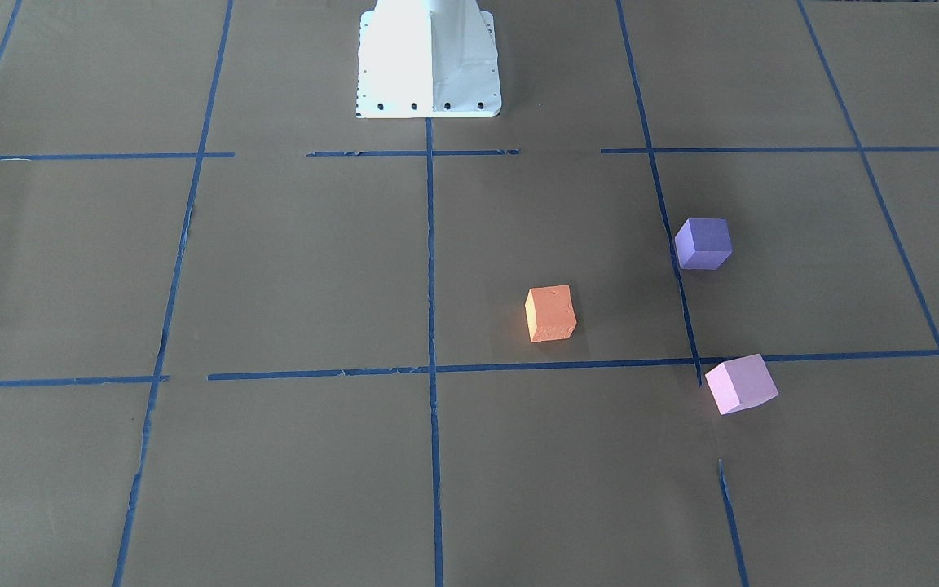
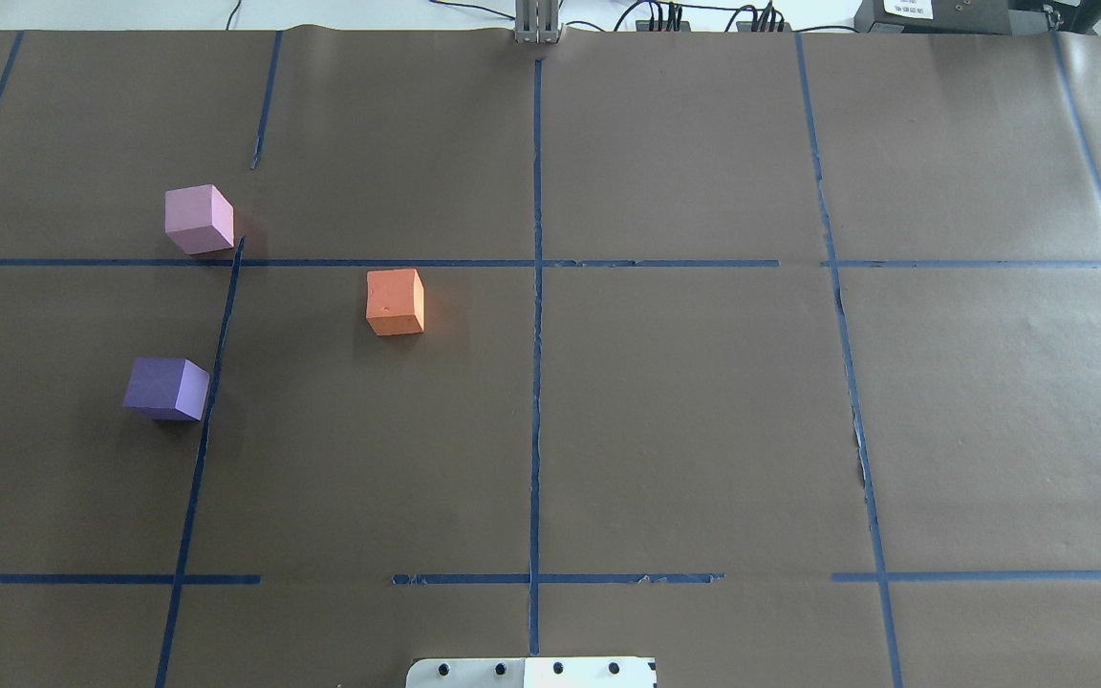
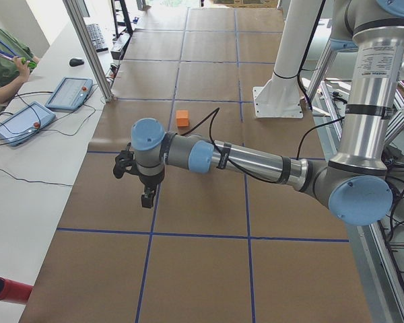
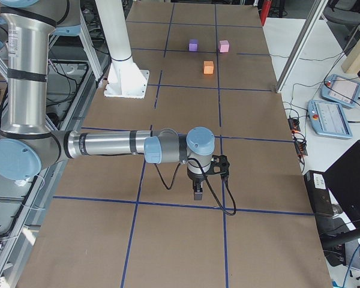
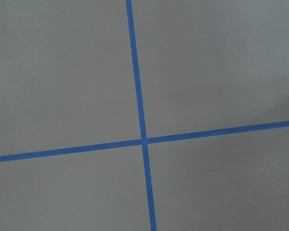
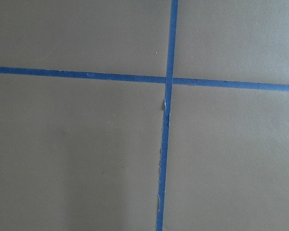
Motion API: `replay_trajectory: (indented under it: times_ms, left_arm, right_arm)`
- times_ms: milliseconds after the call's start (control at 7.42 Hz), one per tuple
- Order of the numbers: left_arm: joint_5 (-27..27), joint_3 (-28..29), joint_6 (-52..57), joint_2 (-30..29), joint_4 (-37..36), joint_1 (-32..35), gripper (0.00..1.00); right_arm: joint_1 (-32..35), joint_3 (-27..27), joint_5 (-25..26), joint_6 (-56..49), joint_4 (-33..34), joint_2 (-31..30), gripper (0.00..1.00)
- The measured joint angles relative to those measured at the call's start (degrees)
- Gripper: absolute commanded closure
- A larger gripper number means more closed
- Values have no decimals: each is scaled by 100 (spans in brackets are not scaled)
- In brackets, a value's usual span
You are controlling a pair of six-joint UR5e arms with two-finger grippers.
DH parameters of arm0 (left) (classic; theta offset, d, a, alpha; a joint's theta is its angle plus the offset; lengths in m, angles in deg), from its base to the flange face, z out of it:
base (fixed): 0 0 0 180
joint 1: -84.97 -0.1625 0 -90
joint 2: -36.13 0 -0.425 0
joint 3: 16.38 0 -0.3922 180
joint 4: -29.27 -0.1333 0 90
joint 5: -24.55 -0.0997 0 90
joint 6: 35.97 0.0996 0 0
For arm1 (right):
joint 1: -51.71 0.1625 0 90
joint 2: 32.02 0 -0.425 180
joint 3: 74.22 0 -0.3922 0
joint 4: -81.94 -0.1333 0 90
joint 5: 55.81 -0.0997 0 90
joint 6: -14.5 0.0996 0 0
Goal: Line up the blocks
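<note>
Orange block (image 1: 551, 313) sits on the brown paper (image 1: 274, 269) out in front of the white base (image 1: 429, 65), slightly to the robot's left of it. Violet block (image 1: 703, 243) lies further left of the base and a little nearer it, and pink block (image 1: 741, 384) lies furthest from the base; all three are apart, in a triangle. Left gripper (image 3: 147, 195) hangs well off to the base's left and right gripper (image 4: 197, 191) well off to its right; both show only in the side views, so I cannot tell whether they are open or closed.
</note>
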Motion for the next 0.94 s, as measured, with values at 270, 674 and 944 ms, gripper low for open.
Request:
replay_trajectory:
  times_ms: [270,674,944]
  left_arm:
    - [18,-710,-903,-359,-147,-761,0]
    - [-169,-910,-2789,-1547,-161,-2252,0]
    - [-927,-588,-3984,-2355,-143,-3342,0]
  right_arm:
    - [0,0,0,0,0,0,0]
    - [0,0,0,0,0,0,0]
    - [0,0,0,0,0,0,0]
